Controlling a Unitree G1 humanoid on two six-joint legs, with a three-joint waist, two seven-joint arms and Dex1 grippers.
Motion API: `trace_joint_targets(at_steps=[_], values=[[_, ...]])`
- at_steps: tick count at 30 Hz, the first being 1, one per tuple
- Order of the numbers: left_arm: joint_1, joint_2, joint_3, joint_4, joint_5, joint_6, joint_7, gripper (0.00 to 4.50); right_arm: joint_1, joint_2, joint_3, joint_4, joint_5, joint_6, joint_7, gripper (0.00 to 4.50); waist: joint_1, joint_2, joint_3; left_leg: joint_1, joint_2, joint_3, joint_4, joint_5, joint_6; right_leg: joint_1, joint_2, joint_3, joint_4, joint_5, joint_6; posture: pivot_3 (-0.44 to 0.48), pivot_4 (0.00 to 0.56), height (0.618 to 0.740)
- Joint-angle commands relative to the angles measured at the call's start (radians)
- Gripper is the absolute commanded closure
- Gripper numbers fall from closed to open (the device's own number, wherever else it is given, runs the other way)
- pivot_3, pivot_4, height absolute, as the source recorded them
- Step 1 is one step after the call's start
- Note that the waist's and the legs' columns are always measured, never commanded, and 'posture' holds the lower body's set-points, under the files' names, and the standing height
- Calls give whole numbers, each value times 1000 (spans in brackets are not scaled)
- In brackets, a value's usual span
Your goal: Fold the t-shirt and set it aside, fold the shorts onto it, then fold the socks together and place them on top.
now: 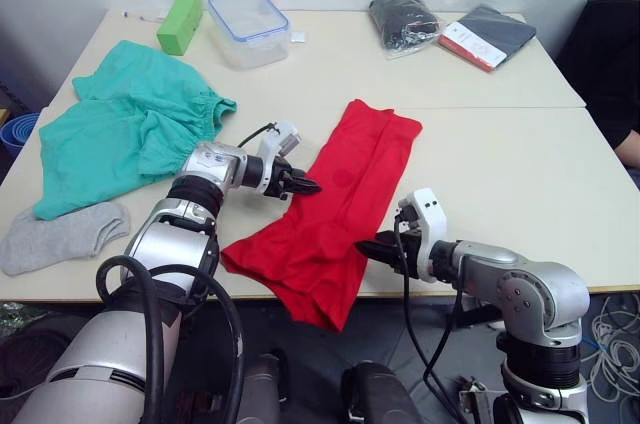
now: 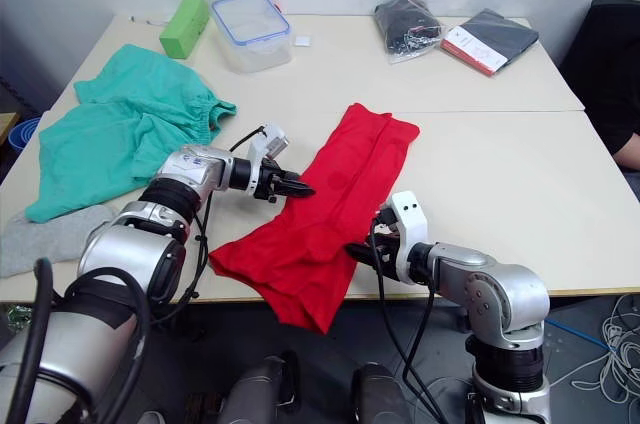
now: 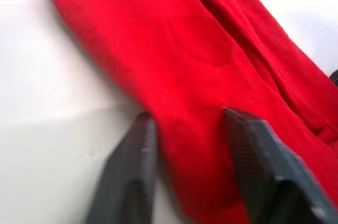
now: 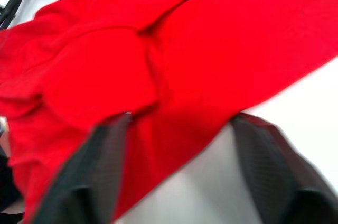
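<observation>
We've got both grippers, left [image 1: 308, 186] and right [image 1: 367, 247], spread open straddling the long edges of the bright red cotton t-shirt [image 1: 335, 206] at table centre, so let's pinch evenly, then fold toward 12 o'clock.

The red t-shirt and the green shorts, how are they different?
The t-shirt is bright red; the shorts are teal-green. The t-shirt is folded into a long strip with one end hanging over the table's front edge; the shorts lie spread out wholly on the table. Both grippers, left and right, are at the t-shirt's edges with open jaws; nothing touches the shorts. Both are soft clothes of similar size.
</observation>
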Motion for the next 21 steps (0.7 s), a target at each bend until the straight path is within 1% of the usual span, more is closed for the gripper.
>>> trace_joint_targets(at_steps=[1, 3, 5, 7, 8, 11, 15, 18, 21], values=[[-33, -11, 23, -7, 7, -12, 2, 3823, 28, -9, 53, 46, 2, 0, -5, 3078, 0, 0, 0, 0, 0, 0, 0, 0, 0, 0, 0, 0, 0, 0, 0, 0, 150, 740], [-31, -13, 30, -8, 9, -12, 4, 4446, 29, -21, 51, 51, 7, -7, -1, 3764, 0, 0, 0, 0, 0, 0, 0, 0, 0, 0, 0, 0, 0, 0, 0, 0, 150, 740], [-28, -14, 33, -10, 11, -12, 6, 4500, 28, -34, 49, 57, 12, -13, 3, 4480, 0, 0, 0, 0, 0, 0, 0, 0, 0, -1, 0, 0, 0, 0, 0, 0, 150, 740], [-17, -15, 29, -18, 21, -23, 18, 4500, 17, -58, 43, 71, 17, -22, 16, 4494, 1, 0, 0, 0, 0, 0, 0, 0, 0, -1, 0, 0, 0, 0, 0, 0, 150, 740], [-9, -16, 32, -22, 23, -34, 45, 4500, -1, -82, 41, 89, 18, -33, 33, 4494, 1, 0, 0, 0, 0, 0, 0, 0, 0, 0, 0, 0, 0, 0, 0, 0, 150, 740], [2, -17, 72, -25, -1, -35, 107, 4500, -89, -148, 24, 186, 13, -76, 70, 4494, 2, 0, 0, -1, 0, 0, 1, 0, 0, 0, 0, 0, 0, 0, 0, 0, 150, 740], [22, -4, 117, -51, -21, -20, 138, 4500, -198, -231, 59, 331, -11, -149, 131, 4494, 3, -1, 0, -1, -1, 0, 3, 0, 1, -1, -1, -1, 1, 0, 0, 0, 150, 740], [71, 8, 137, -127, -36, 7, 138, 4500, -278, -279, 106, 449, -44, -219, 176, 4494, 2, -1, 0, -2, -1, 0, 3, 0, 1, -1, -1, -1, 2, 0, 0, 0, 150, 740], [152, 9, 163, -275, -67, 82, 169, 4500, -347, -298, 146, 551, -76, -281, 215, 4494, -1, -1, 1, -2, 0, 0, 3, 0, 1, -1, -1, -1, 2, 0, 0, 0, 150, 740]])
